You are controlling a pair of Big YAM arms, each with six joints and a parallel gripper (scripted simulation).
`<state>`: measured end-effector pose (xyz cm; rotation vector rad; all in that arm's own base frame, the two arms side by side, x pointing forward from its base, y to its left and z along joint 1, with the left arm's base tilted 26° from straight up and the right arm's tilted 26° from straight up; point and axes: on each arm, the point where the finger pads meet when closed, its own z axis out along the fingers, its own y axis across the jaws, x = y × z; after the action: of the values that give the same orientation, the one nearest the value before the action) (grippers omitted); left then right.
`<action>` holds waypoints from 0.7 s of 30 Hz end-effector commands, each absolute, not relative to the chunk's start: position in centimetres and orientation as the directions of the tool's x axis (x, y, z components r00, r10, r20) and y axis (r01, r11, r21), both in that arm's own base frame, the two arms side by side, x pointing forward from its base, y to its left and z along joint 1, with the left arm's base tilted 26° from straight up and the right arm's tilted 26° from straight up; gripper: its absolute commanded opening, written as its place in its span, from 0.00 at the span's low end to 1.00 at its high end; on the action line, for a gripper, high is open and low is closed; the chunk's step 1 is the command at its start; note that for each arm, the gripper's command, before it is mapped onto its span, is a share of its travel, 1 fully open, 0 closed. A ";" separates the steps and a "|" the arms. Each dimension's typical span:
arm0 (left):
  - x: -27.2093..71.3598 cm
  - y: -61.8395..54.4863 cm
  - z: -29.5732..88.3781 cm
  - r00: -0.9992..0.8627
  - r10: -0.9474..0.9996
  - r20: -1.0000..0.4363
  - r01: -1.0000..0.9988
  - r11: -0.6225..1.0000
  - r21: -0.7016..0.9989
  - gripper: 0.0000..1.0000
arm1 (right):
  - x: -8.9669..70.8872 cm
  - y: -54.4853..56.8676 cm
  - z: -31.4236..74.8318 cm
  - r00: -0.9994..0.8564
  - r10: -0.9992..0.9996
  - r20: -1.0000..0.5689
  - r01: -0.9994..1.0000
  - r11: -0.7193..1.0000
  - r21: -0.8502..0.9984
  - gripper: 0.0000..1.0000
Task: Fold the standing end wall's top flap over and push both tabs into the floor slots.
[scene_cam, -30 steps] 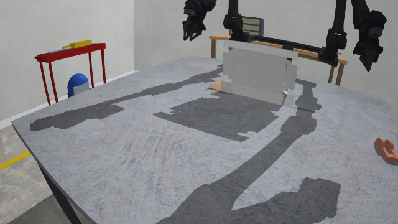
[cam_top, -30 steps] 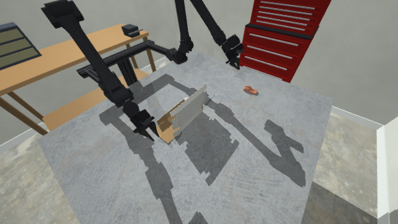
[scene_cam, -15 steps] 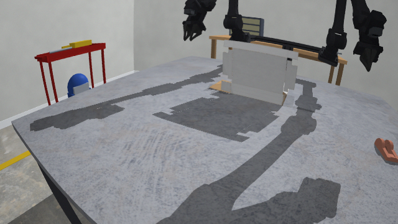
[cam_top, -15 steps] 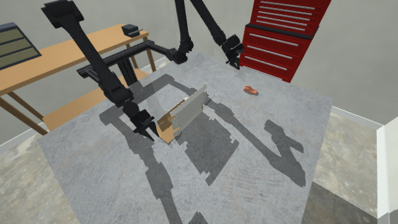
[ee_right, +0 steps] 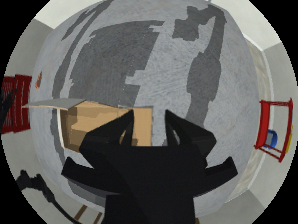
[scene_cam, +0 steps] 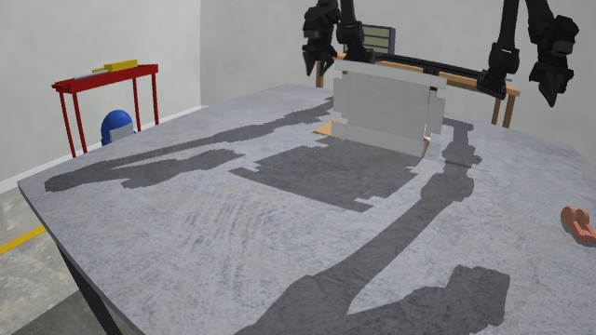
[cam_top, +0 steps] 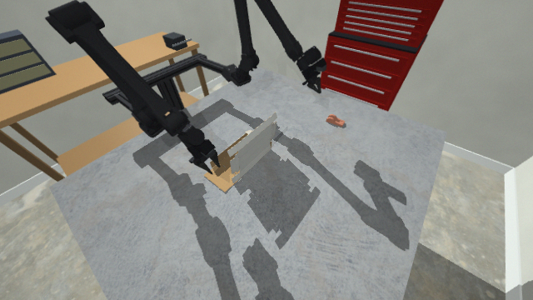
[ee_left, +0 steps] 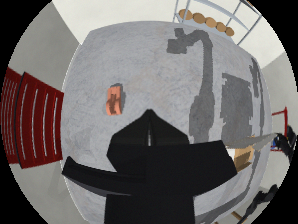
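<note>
Grey outside and tan within, the box (cam_top: 254,155) (scene_cam: 386,100) (ee_left: 243,159) (ee_right: 100,122) stands on the worktop (cam_top: 166,233) (scene_cam: 186,261) (ee_left: 145,60) (ee_right: 155,85) in the top view, with a broad grey wall upright and a tan panel reaching out at its near end. The right tool (cam_top: 215,169) (scene_cam: 315,74) (ee_right: 149,113) is over that end, its fingers apart; the left tool (cam_top: 318,89) (scene_cam: 552,104) (ee_left: 149,113) is well away, near the red cabinet (cam_top: 362,68) (ee_left: 42,122) (ee_right: 16,110). An orange piece (cam_top: 336,121) (scene_cam: 578,224) (ee_left: 114,101) (ee_right: 38,80) lies apart from the box. In the exterior view the grey wall faces out, with a strip along its top and small flaps at its sides; the right tool hangs above and beside it, partly open and holding nothing. In the left wrist view the left tool is closed on nothing, the orange piece beyond its tips and the box off to one side. In the right wrist view tan panels show beside and behind one finger; whether that finger touches them, I cannot tell.
</note>
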<state>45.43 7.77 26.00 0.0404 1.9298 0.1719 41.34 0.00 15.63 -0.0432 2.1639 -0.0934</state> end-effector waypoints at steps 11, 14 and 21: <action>45.6 7.6 26.7 -0.342 0.114 -0.933 -0.053 0.989 0.141 0.00 | 31.2 8.5 4.3 -0.740 0.023 -0.672 0.088 0.994 -0.063 0.43; 45.6 7.6 26.7 -0.342 0.114 -0.933 -0.053 0.989 0.141 0.00 | 29.0 9.0 3.0 -0.751 0.004 -0.660 0.091 0.991 -0.098 0.43; 45.6 7.6 26.7 -0.342 0.114 -0.933 -0.053 0.989 0.141 0.00 | 26.2 9.9 1.5 -0.758 -0.046 -0.650 0.061 0.988 -0.141 0.43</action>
<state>45.43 7.77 26.00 0.0404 1.9298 0.1719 28.12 8.51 2.71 -0.0470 2.4041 -0.1948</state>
